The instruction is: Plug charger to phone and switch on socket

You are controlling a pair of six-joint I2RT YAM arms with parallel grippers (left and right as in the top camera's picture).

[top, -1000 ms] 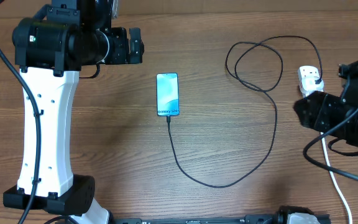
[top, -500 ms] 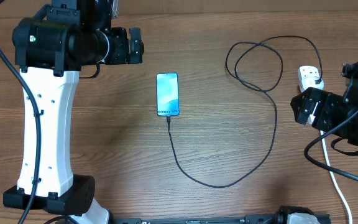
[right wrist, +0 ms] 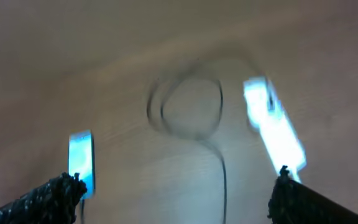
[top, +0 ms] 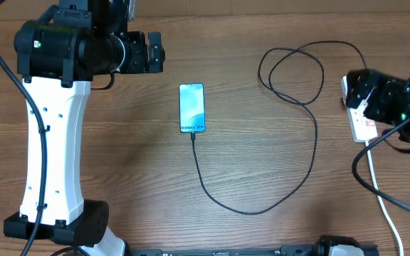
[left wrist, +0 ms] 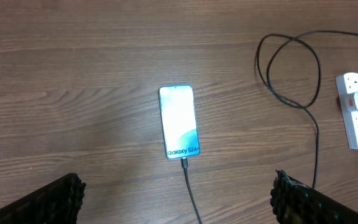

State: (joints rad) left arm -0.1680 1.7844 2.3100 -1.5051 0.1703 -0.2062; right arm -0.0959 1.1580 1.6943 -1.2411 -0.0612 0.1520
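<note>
Left gripper [left wrist: 178, 200] is spread wide: its two dark fingertips [left wrist: 59, 194] sit at the lower corners of the left wrist view, with nothing between them but wood and cable. The right gripper [right wrist: 176, 194] is also spread wide and empty, its two fingertips [right wrist: 53, 194] at the lower corners of a badly blurred right wrist view. That makes two arms and two grippers, neither gripping anything.

Nearest the robot on the wooden table [top: 134, 178], the one charger [top: 312, 142] sags in a broad curve. One end of the curve rises to the phone and the other climbs toward the right side. Its connector tip meets the phone's near short edge, and the cable runs straight out of it in the left wrist view.

The single phone [top: 192, 107] lies flat near the table's middle, screen lit light blue, with the dark text strip at its near end. It is well apart from both arms.

Farther off to the right, the cable forms one large loop that crosses itself once.

The one socket [top: 362, 125] lies at the right edge, and the right arm covers its far end in the overhead view. From the left wrist it shows red marks and one plug seated in it. One thick white cord [top: 384, 207] trails from its near end.
</note>
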